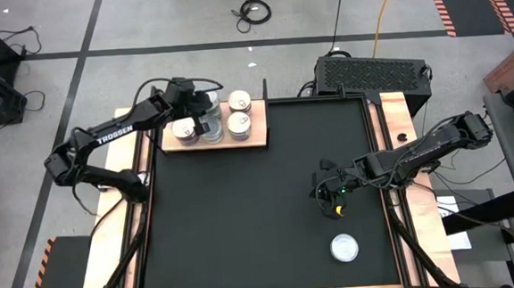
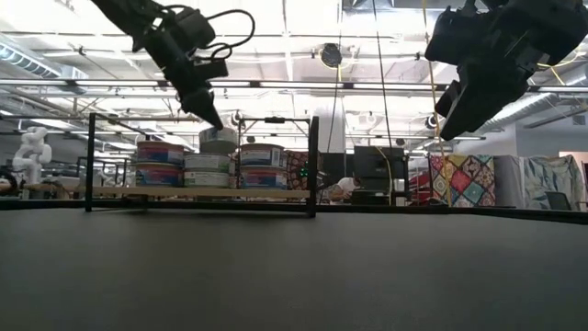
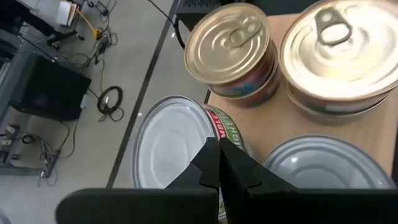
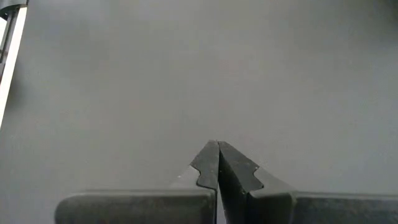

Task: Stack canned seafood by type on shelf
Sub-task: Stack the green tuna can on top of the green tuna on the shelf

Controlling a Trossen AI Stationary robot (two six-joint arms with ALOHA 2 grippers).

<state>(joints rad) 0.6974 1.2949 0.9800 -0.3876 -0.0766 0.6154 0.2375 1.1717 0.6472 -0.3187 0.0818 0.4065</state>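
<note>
- Left tool over the shelf at the surface's far left corner; fingers pressed together, nothing between them.
- Directly below its tips: the top can of the middle stack, silvery lid.
- Just beyond the tool, a gold-topped can and a pull-tab can.
- Right tool above bare black mat, fingers closed, empty.
- One lone can lies on the mat near the right tool, toward the surface's front edge.
</note>
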